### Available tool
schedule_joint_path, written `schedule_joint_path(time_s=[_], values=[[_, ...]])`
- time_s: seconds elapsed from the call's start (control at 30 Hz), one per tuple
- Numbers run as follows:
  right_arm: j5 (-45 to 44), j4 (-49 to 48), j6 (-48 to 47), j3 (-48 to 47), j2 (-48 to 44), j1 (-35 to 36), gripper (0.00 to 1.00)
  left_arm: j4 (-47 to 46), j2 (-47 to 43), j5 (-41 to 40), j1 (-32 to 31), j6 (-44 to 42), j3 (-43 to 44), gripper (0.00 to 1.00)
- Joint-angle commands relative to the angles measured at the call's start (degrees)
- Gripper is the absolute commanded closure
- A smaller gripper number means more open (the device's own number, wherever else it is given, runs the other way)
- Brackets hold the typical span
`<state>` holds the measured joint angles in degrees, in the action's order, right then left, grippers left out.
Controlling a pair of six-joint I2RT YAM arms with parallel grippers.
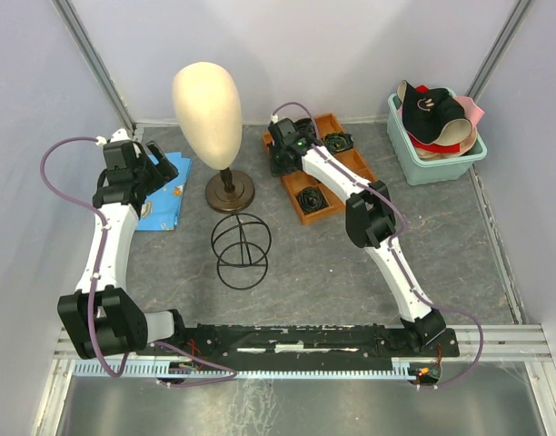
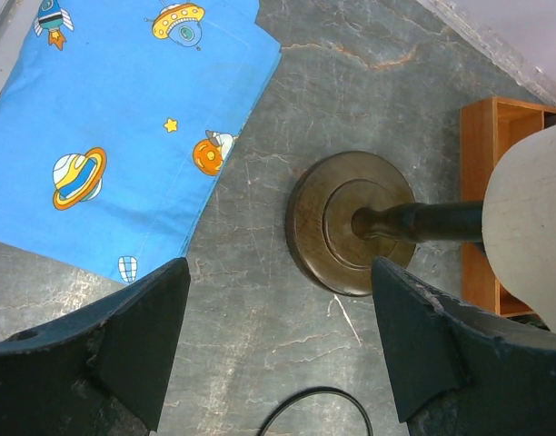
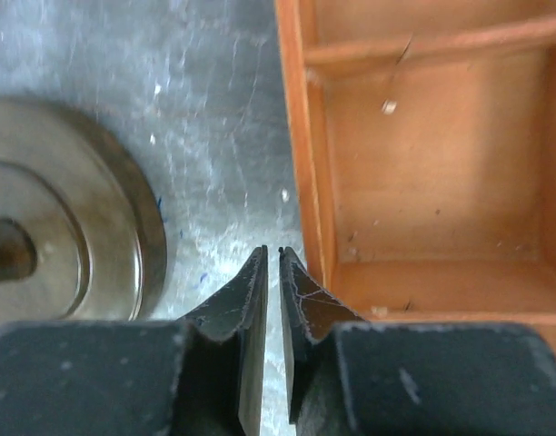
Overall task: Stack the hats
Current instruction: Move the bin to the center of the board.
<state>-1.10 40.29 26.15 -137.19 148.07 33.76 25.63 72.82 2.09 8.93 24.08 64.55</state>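
Since the hats lie heaped in the teal tub at the far right corner of the desk, their long axis cannot be told. Black cap on top, logo facing up; pink brim at the tub's right rim.
Left pincer: wide, empty, between blue cloth and stand base.
Right pincer: closed to a slit, empty, beside orange tray.

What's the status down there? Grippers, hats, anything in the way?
Left gripper open, empty, beside mannequin stand. Right gripper nearly shut, empty, beside wooden tray. Hats piled in teal tub, none held. Mannequin head between arms.
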Motion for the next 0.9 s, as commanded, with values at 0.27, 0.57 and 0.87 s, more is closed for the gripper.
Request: schedule_joint_path(time_s=[0.27, 0.57, 0.87], values=[[-21.92, 2.24, -2.09, -11.09, 9.03, -6.65, 0.85, -3.0, -2.67, 1.04, 0.17, -2.55, -1.8, 0.13], [-28.47, 0.48, -2.3, -16.58, 11.4, -8.19, 0.88, -4.27, -3.09, 2.29, 0.15, -1.33, -3.9, 0.14], [-16.61, -14.04, -8.03, 4.27, -10.52, -6.66, 0.89, -4.04, -4.61, 2.18, 0.12, -1.07, -2.27, 0.14]])
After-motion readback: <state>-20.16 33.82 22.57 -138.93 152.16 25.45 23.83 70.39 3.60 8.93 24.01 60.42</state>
